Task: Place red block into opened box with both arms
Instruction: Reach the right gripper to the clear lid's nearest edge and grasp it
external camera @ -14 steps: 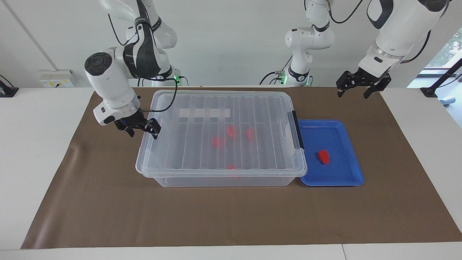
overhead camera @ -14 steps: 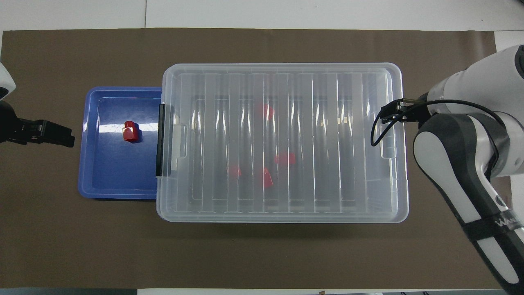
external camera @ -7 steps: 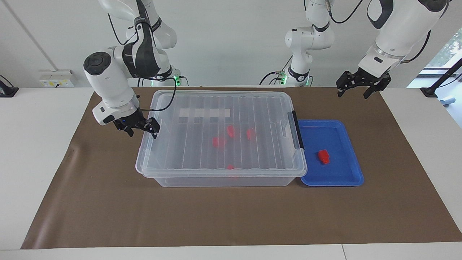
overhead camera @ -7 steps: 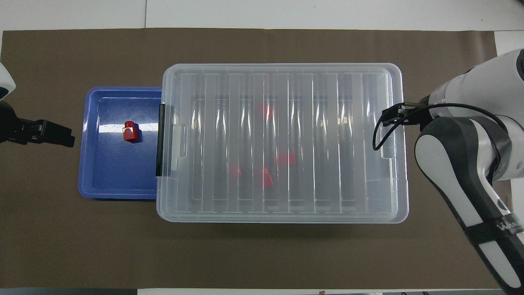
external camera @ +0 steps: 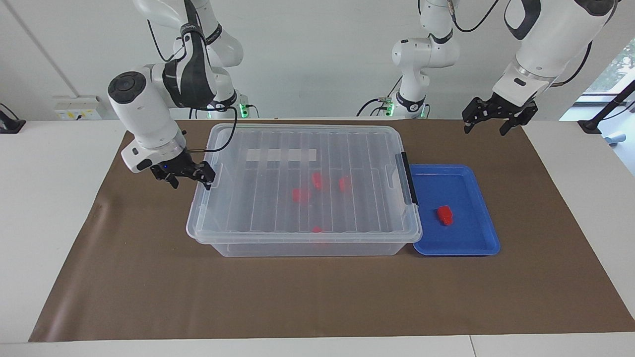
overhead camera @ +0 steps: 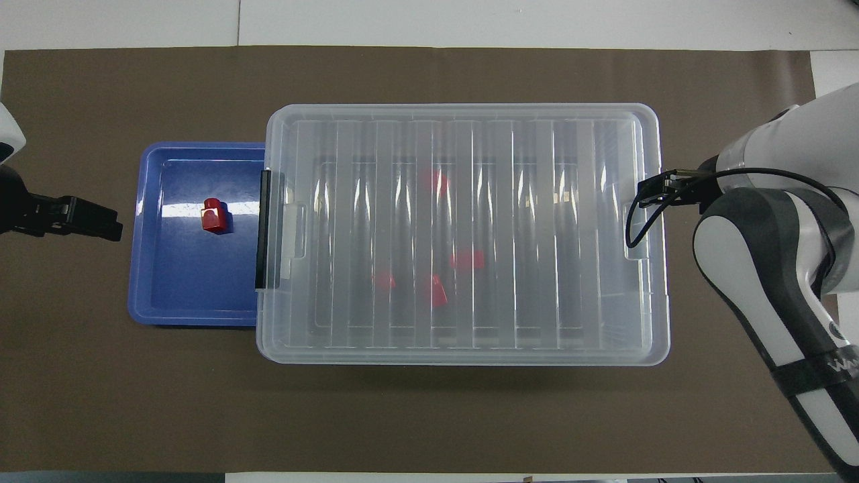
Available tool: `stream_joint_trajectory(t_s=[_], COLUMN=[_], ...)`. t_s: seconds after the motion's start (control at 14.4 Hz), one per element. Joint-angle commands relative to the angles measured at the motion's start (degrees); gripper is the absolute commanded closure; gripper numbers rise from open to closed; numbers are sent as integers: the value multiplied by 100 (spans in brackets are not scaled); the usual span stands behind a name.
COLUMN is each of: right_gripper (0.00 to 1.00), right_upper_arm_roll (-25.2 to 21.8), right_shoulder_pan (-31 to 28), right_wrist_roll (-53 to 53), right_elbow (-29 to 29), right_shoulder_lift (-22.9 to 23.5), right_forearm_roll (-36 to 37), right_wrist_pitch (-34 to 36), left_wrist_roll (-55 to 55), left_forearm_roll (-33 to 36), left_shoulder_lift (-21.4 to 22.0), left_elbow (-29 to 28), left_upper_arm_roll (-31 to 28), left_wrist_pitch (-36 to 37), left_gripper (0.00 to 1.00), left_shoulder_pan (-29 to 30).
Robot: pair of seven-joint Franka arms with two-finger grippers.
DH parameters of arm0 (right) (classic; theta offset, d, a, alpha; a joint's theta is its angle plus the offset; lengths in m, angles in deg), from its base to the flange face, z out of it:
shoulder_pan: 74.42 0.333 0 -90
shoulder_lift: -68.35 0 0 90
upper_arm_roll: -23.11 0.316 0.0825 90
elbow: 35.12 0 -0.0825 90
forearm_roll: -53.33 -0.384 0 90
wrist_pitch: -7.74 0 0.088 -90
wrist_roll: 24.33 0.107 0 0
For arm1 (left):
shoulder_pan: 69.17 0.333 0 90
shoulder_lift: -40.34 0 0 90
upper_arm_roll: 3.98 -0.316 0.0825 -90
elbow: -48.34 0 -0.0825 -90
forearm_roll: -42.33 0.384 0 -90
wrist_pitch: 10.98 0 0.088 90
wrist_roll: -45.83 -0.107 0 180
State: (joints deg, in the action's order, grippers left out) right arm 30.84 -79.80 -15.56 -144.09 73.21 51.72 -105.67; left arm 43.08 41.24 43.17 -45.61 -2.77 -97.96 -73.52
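The red block (external camera: 445,214) (overhead camera: 214,216) lies alone in a shallow blue tray (external camera: 466,245) (overhead camera: 188,295). Beside the tray stands the clear box (external camera: 302,243) (overhead camera: 463,355), its ribbed lid on top and a black latch (external camera: 408,178) (overhead camera: 263,228) at the tray end. Several red blocks (external camera: 317,179) (overhead camera: 436,292) show through the lid. My right gripper (external camera: 191,179) hangs open and empty just off the box's other end. My left gripper (external camera: 485,128) (overhead camera: 94,218) is open and empty, high over the mat off the tray's outer end.
A brown mat (external camera: 317,297) (overhead camera: 429,416) covers the white table under everything. Two slimmer white arms (external camera: 421,54) with green-lit bases stand at the robots' edge of the table. My right arm's forearm (overhead camera: 758,268) reaches over the mat beside the box.
My right gripper has drawn back from the box's end toward the right arm's end of the table. The left arm, box, tray and blocks have not moved.
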Motion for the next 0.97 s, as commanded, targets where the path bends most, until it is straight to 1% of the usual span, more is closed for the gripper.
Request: stream_joint_trajectory(t_s=[0.0,0.14,0.69,0.76,0.9], right_gripper=[0,0,0,0,0], right_upper_arm_roll=[45,1,-333,-385,-499], right_shoulder_pan=[-86,-86,-95,-95,-95], right_wrist_roll=[-121,-130,-894,-990,-1122], right_elbow=[-151,-151,-142,-134,-134], right_shoulder_lift=[-134,-134,-125,-125,-125], right_forearm_roll=[-24,-15,-15,-15,-15], right_wrist_pitch=[-23,-23,-49,-32,-32], left_wrist_roll=[-67,-67,-41,-67,-59], left_forearm_roll=[-94,-94,-94,-85,-85], left_shoulder_lift=[68,68,60,68,164], left_elbow=[-54,-54,-54,-97,-421], left_upper_arm_roll=[-51,-51,-42,-42,-42], left_wrist_pitch=[23,23,-11,-90,-528], left_gripper=[0,0,0,0,0], left_shoulder_pan=[-22,-22,-39,-74,-83])
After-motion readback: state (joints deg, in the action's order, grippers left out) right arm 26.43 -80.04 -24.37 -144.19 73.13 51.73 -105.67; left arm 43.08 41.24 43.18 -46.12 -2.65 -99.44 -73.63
